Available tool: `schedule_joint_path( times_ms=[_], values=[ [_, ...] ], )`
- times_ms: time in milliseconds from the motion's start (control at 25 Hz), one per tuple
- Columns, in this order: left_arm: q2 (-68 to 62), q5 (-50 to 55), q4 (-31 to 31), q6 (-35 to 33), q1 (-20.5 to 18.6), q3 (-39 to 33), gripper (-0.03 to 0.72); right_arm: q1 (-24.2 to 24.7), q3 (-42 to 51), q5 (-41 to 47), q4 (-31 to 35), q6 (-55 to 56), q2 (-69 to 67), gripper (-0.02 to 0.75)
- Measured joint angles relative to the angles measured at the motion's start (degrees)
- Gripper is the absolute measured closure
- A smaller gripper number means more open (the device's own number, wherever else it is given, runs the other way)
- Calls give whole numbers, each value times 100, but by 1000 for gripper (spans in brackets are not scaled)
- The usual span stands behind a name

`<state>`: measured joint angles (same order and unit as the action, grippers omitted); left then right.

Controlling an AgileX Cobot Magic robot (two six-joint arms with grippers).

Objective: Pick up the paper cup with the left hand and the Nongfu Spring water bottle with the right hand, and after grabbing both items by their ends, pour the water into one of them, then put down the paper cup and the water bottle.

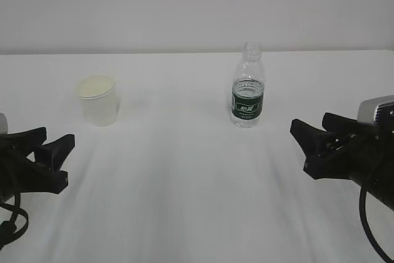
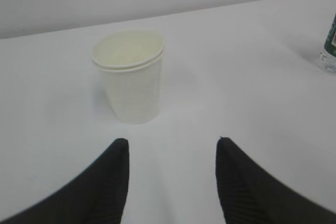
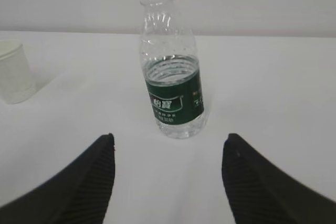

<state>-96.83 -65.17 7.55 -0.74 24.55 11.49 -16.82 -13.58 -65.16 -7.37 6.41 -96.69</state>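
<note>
The paper cup (image 1: 98,100) stands upright on the white table, left of centre, and looks empty (image 2: 130,77). The capless water bottle (image 1: 248,87) stands upright right of centre, with clear water (image 3: 181,124) up to about its green label. My left gripper (image 1: 58,137) hovers low at the left edge, short of the cup, open with nothing between its fingers (image 2: 172,142). My right gripper (image 1: 308,124) is at the right edge, short of the bottle (image 3: 173,87), open and empty (image 3: 170,137).
The white table (image 1: 184,201) runs back to a plain pale wall (image 1: 184,4). In the right wrist view the cup (image 3: 13,77) shows at the far left. The bottle's edge (image 2: 331,45) shows at the right of the left wrist view.
</note>
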Motion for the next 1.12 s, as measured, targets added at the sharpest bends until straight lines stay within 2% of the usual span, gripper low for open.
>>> schedule_joint_path(
  times_ms=[280,360,560,1120],
  values=[
    [-98,-13,-35,74,0,0,312,0,-38,-13,737,0,-612,252],
    [-98,-13,-46,74,0,0,312,0,-158,-13,737,0,-764,225],
    [-98,-17,-56,104,0,0,312,0,-629,-25,322,0,-1081,121],
    [-98,-26,-72,137,0,0,319,0,-2050,-34,-275,-32,-2267,105]
  ],
)
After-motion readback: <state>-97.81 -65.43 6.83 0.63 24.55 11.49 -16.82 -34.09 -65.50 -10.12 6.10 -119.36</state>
